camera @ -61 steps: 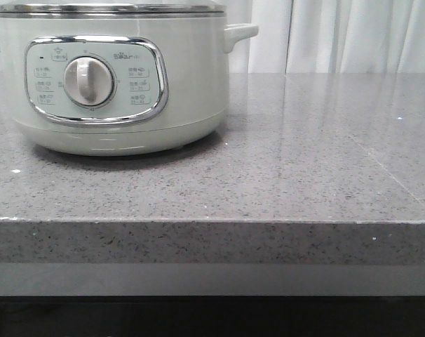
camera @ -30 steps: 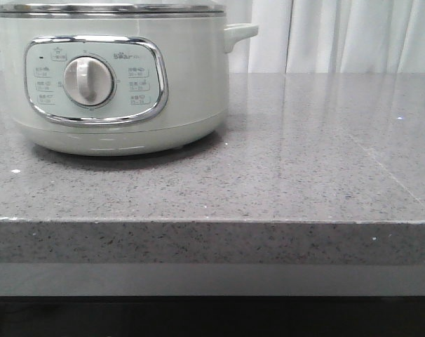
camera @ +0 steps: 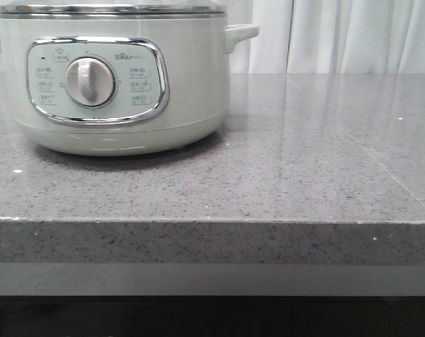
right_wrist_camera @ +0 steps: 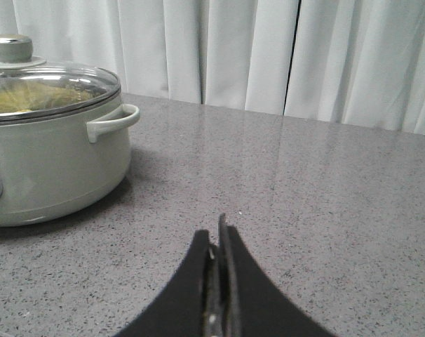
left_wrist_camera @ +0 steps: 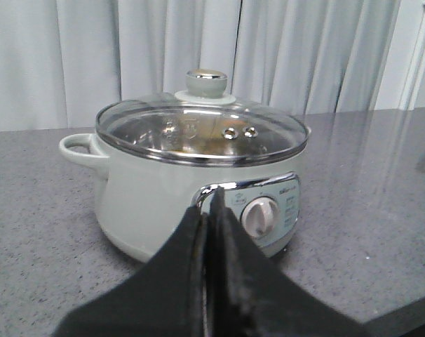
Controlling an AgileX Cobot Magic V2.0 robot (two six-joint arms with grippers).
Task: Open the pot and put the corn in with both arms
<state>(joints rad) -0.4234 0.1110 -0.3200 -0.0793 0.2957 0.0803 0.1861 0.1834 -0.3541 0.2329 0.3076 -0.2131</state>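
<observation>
The pale-green pot [camera: 191,84] stands at the back left of the grey stone counter, its dial panel facing me. It also shows in the left wrist view [left_wrist_camera: 149,196] and the right wrist view [right_wrist_camera: 51,161]. Its glass lid [left_wrist_camera: 198,130] with a round knob [left_wrist_camera: 206,82] sits closed on the rim. A yellowish shape shows faintly under the lid [right_wrist_camera: 30,98]; I cannot tell what it is. No cob of corn shows clearly anywhere. My left gripper [left_wrist_camera: 211,200] is shut and empty, in front of the pot. My right gripper [right_wrist_camera: 217,228] is shut and empty, to the pot's right.
The grey speckled counter [camera: 304,154] stretches right of the pot, with its front edge [camera: 212,221] near me. White curtains [camera: 339,35] hang behind it. Neither arm shows in the front view.
</observation>
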